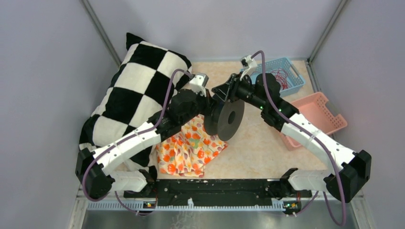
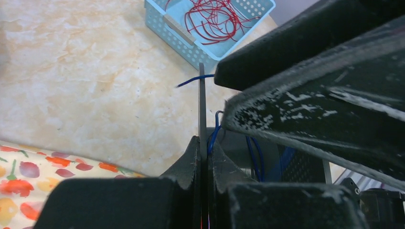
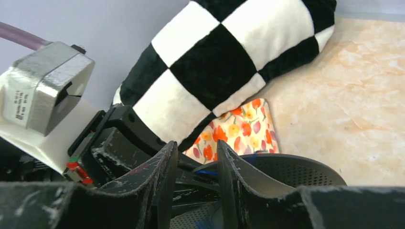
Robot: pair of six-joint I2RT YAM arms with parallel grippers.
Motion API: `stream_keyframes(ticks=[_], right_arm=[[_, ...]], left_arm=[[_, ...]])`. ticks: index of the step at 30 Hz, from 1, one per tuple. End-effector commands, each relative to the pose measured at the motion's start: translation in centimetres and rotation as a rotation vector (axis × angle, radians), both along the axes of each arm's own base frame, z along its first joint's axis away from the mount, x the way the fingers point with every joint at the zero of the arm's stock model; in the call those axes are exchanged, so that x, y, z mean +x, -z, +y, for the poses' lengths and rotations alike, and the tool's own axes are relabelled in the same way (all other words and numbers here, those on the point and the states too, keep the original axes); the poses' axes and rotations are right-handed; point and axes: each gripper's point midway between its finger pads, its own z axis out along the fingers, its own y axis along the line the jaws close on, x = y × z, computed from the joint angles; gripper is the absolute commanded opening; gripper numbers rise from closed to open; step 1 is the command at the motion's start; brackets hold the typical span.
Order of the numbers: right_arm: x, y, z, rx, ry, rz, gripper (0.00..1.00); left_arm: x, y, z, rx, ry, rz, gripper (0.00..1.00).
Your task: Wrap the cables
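A black spool [image 1: 228, 119] is held on edge above the table's middle. My left gripper [image 1: 210, 107] is shut on its thin flange [image 2: 202, 105], seen edge-on between my left gripper's [image 2: 204, 143] closed jaws. A thin blue cable [image 2: 191, 81] pokes out past the flange and runs in loops round the spool's core. My right gripper [image 1: 224, 90] is at the spool's far upper edge. In the right wrist view my right gripper [image 3: 196, 150] has its jaws apart over the spool [image 3: 296, 169], and a bit of blue cable [image 3: 205, 172] shows beyond the gap, not pinched.
A blue basket [image 1: 274, 60] with red wires [image 2: 215, 16] stands at the back right, and a pink basket [image 1: 329, 117] at the right. A black-and-white checked pillow [image 1: 133, 90] fills the left. A floral cloth [image 1: 186, 152] lies under the arms.
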Motion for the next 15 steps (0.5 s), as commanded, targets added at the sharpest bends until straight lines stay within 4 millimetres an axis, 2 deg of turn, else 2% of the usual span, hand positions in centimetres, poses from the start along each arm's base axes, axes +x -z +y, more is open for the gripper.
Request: stream_keyframes(ticks=[1, 8, 15], right_arm=[[0.1, 0.3, -1.2, -0.008, 0.036, 0.009, 0.37], [0.8, 1.6, -3.6, -0.048, 0.112, 0.031, 0.4], [0.3, 1.9, -4.0, -0.053, 0.105, 0.027, 0.4]], left_arm=[[-0.5, -6.2, -1.4, -0.165, 0.065, -0.129, 0.0], [-0.7, -6.1, -1.6, -0.151, 0.082, -0.13, 0.0], [-0.8, -6.0, -1.9, -0.126, 0.11, -0.136, 0.0]])
